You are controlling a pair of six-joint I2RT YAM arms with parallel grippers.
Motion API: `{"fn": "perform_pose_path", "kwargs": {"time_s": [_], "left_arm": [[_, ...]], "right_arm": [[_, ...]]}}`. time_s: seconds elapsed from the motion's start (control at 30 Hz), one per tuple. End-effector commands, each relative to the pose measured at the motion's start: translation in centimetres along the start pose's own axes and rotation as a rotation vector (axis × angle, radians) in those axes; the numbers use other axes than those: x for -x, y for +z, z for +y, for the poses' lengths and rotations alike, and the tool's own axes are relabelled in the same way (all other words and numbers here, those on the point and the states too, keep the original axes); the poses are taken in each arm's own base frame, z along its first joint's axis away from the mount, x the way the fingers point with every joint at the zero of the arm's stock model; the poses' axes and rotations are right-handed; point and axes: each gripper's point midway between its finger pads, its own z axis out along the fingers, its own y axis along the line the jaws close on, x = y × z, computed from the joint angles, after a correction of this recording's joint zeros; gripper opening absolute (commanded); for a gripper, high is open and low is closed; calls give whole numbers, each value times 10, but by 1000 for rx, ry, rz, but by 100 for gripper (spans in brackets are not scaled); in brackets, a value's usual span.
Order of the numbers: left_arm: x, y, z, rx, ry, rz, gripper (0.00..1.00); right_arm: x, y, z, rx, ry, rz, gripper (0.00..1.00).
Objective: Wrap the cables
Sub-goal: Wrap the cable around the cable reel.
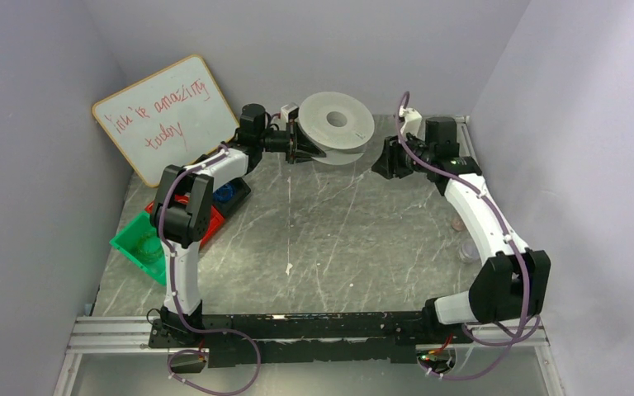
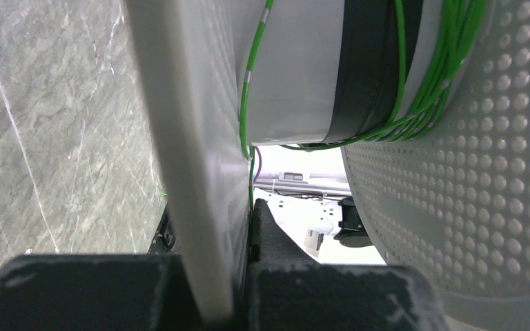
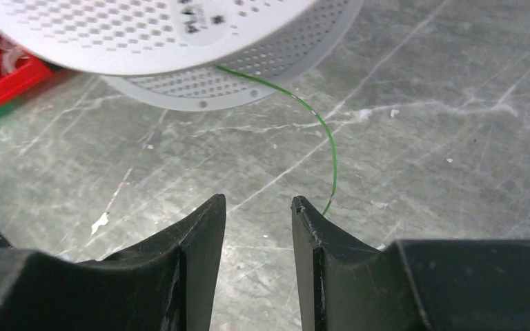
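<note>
A white perforated spool (image 1: 337,124) is held up over the back centre of the table. My left gripper (image 1: 301,147) is shut on one flange of the spool (image 2: 186,138), which is clamped between its fingers (image 2: 276,234). Thin green cable (image 2: 414,103) is wound round the spool's core, with one strand running down along the flange. My right gripper (image 1: 384,157) is open and empty just right of the spool (image 3: 145,34), high over the table. A loose green cable strand (image 3: 321,124) curves out from under the spool and ends behind my right gripper's (image 3: 258,201) right fingertip (image 3: 303,214).
A whiteboard (image 1: 165,115) leans on the back left wall. A green bin (image 1: 142,243) and a red bin (image 1: 206,219) sit at the left under the left arm, with a blue coil (image 1: 224,194) beside them. A small white scrap (image 1: 289,269) lies mid-table.
</note>
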Motion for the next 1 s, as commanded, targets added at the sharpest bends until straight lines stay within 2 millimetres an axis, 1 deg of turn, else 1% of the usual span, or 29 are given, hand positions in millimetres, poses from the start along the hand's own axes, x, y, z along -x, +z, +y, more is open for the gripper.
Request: {"fn": "perform_pose_path", "kwargs": {"time_s": [0.0,0.1,0.2,0.3,0.33,0.43,0.53,0.67,0.8,0.87,0.97], "left_arm": [[-5,-7,-43,-66,151,13,2],[-5,-7,-44,-67,153,10,2],[-4,-7,-45,-69,154,7,2],[-6,-8,-48,-73,157,9,2],[-6,-8,-49,-72,158,9,2],[-7,-9,-49,-73,159,9,2],[-9,-9,-50,-75,160,13,2],[-10,-9,-52,-77,163,16,2],[-12,-9,-53,-80,165,19,2],[-13,-9,-53,-81,164,21,2],[-13,-8,-53,-82,162,25,2]], "right_arm": [[35,-34,26,88,-58,-78,44],[43,-44,27,75,-75,-96,44],[42,-43,20,44,-88,-96,44],[32,-33,4,-13,-106,-88,44],[26,-29,0,-21,-105,-78,44],[14,-16,-7,-21,-88,-47,45],[8,-5,-14,-25,-69,-25,45],[8,3,-26,-60,-59,-15,45],[10,7,-31,-74,-65,-16,43],[10,10,-31,-65,-63,-12,41],[8,14,-29,-40,-58,-3,34]]}}
